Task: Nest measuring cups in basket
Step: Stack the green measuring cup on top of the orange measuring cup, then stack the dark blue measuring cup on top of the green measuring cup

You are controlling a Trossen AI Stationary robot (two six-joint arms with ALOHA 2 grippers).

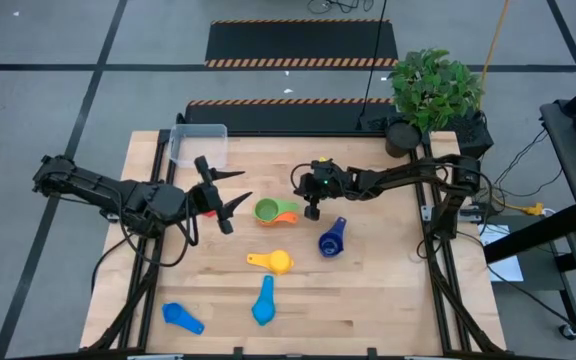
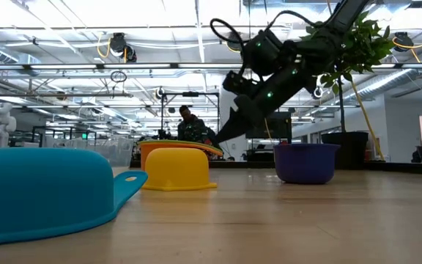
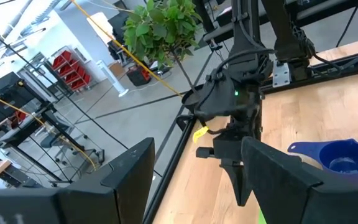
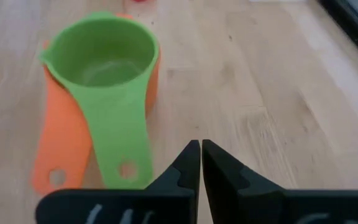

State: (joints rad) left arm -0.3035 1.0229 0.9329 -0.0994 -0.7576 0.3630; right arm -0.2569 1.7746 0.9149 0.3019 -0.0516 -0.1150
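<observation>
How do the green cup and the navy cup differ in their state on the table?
The green cup sits nested inside the orange cup; the navy cup stands alone on the table. The green cup lies between the two arms, while the navy cup lies nearer the right arm. Both stand upright, open side up.

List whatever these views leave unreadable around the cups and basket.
- Basket contents: high view, clear walls, too small to tell.
- Orange cup bowl: right wrist view, hidden by the green cup nested inside.
- Light blue cup: low view, cut off by the edge.
</observation>
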